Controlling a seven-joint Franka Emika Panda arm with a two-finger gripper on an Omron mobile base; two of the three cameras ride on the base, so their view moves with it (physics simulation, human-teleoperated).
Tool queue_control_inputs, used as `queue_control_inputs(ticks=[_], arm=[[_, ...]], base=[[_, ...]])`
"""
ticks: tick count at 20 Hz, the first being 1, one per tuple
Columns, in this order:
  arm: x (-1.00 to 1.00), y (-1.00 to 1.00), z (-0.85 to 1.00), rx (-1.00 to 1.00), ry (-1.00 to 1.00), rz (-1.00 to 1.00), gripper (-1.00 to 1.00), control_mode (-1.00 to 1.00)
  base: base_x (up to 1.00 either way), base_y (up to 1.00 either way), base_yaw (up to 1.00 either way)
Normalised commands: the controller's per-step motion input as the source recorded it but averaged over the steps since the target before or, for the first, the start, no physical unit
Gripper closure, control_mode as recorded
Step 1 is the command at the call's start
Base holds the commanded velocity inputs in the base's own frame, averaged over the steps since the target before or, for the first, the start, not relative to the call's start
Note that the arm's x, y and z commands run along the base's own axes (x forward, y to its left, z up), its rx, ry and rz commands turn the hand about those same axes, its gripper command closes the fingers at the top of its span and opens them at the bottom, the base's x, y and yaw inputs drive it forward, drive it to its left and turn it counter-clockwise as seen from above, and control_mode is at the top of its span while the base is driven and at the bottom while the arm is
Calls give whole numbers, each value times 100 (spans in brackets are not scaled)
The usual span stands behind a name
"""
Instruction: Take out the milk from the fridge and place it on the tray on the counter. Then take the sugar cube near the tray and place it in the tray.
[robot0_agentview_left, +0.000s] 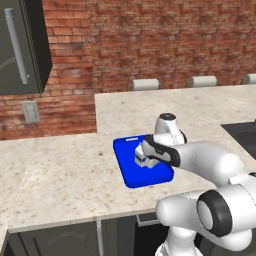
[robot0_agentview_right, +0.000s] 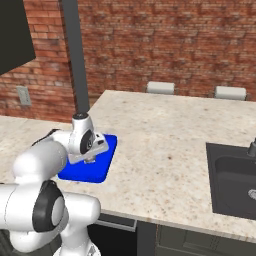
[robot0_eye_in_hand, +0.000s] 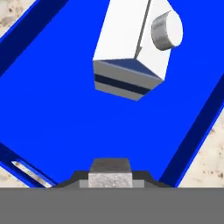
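pincer (robot0_eye_in_hand: 109, 173): closed, over tray (robot0_eye_in_hand: 48, 109) | tray holds: milk (robot0_eye_in_hand: 131, 48)

Even, bright rendered light, no glare. Soft shadow under arm on tray (robot0_agentview_left: 131, 176). Textures coarse; hand view blocky, slightly soft.

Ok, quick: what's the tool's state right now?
The tool is closed, holding the sugar cube over the tray, which already has the milk in it.
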Motion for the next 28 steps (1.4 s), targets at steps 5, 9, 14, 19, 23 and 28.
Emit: queue_control_inputs(ticks=[5,9,14,19,23,28], arm=[[7,0,-40,0,0,-8,100,-100],[15,0,-35,0,2,-6,100,-100],[4,0,-35,1,8,-4,100,-100],[6,0,-26,1,7,-4,100,-100],[1,0,-6,0,1,-3,-100,-100],[0,1,7,0,0,-2,-100,-100]], base=[[0,0,0],[0,0,0],[0,0,0],[0,0,0],[0,0,0],[0,0,0]])
